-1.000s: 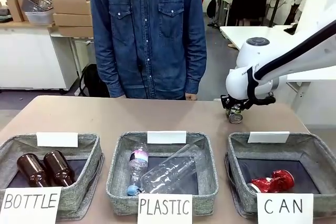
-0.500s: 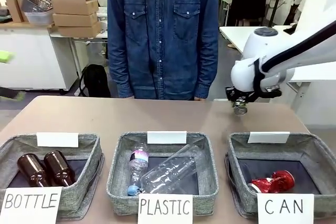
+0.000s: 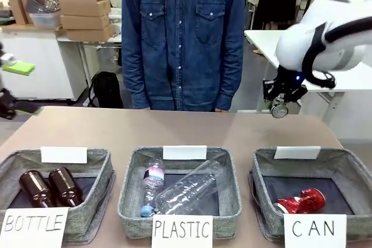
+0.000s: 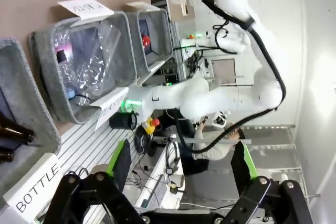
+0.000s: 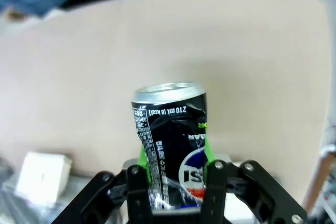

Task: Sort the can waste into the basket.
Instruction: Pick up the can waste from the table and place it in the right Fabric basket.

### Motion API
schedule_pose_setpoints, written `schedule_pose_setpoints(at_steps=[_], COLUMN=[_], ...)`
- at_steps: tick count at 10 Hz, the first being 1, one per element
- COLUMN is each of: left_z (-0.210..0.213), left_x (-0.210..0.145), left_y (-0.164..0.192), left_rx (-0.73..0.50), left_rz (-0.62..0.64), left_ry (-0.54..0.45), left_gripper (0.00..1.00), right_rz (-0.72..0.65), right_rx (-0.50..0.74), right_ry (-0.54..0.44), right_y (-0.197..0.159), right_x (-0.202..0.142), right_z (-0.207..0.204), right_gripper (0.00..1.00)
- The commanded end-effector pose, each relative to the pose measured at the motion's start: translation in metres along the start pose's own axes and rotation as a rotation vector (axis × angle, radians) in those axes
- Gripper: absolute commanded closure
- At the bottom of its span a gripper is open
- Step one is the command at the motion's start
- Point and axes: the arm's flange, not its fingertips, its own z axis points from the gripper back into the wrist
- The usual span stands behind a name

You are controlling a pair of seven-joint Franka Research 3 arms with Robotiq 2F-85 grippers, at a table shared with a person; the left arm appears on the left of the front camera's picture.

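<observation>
My right gripper hangs in the air above the far right of the table, shut on the dark silver-grey can. In the right wrist view that dented can sits clamped between the green pads of my right gripper, top end pointing away. The red can lies on the dark floor of the grey basket marked "CAN" at the front right, below and nearer than the held can. My left gripper is open with nothing between its fingers, off to the left of the table.
A basket marked "PLASTIC" holds clear bottles in the front middle. A basket marked "BOTTLE" holds two brown bottles at the front left. A person in a denim shirt stands at the far edge. Bare tabletop lies behind the baskets.
My right gripper has risen off the table with the dark can and moved right and up. The person has shifted slightly to the right.
</observation>
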Motion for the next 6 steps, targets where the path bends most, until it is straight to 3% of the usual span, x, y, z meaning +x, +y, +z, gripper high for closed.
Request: schedule_pose_setpoints(at_steps=[1,3,5,6], left_z=[0.001,0.001,0.001,0.001], left_x=[-0.004,-0.004,-0.004,-0.004], left_y=[-0.003,-0.003,-0.003,-0.003], left_rx=[0.006,0.006,0.006,0.006], left_rz=[0.011,0.011,0.011,0.011], left_ry=[0.002,0.002,0.002,0.002], left_gripper=[0.0,0.0,0.0,0.0], right_rz=[-0.012,0.086,0.329,0.488], right_rx=[0.017,0.008,0.016,0.023], right_ry=[0.107,0.21,0.331,0.438], right_y=[-0.025,-0.028,-0.032,-0.034], right_x=[-0.05,-0.099,-0.128,-0.145], right_z=[0.079,0.113,0.101,0.09], right_gripper=[1.0,1.0,1.0,1.0])
